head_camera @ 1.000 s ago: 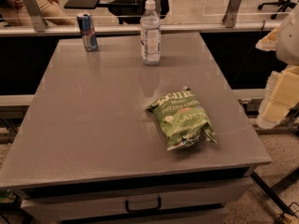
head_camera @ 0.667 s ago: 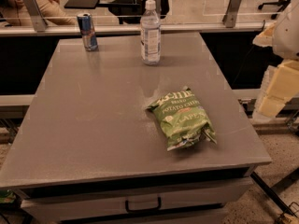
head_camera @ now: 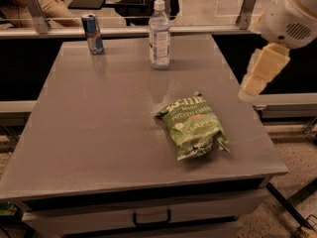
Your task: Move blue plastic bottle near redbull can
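The end effector [head_camera: 250, 87] has swung in from the right and now hangs just off the table's [head_camera: 99, 123] right edge, carrying nothing; it is spread open. The blue plastic bottle [head_camera: 159, 36] stands untouched at the far side, well apart from the redbull can [head_camera: 92, 33] to its left. To me the reach has only begun.
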Controlling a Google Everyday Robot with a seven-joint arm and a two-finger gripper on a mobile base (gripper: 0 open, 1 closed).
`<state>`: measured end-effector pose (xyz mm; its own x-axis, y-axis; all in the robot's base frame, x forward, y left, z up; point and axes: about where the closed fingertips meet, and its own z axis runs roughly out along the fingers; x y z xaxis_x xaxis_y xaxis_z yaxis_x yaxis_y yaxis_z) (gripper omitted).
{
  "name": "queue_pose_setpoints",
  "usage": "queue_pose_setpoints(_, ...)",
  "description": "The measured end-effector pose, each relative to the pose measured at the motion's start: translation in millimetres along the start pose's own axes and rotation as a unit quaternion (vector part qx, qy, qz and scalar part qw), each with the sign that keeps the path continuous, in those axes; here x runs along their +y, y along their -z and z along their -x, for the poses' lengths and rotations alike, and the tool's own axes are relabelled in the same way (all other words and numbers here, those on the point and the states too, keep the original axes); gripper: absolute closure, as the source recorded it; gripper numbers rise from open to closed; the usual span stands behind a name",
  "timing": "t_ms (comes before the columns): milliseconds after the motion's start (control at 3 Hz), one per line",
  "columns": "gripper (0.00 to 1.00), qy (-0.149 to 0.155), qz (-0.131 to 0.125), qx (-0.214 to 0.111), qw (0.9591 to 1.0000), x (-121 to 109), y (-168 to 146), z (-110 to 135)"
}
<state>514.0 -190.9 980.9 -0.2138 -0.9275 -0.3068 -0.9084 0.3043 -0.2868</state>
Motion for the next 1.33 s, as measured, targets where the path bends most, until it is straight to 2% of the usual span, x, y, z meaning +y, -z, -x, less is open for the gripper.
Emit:
queue_pose_setpoints(667, 0.0, -0.045, -0.02, -0.053, 0.9973, -76, -37, 36)
queue_pose_setpoints(1333, 0.0, -0.086, -0.028, -0.089, 0.9919, -127, -73, 70)
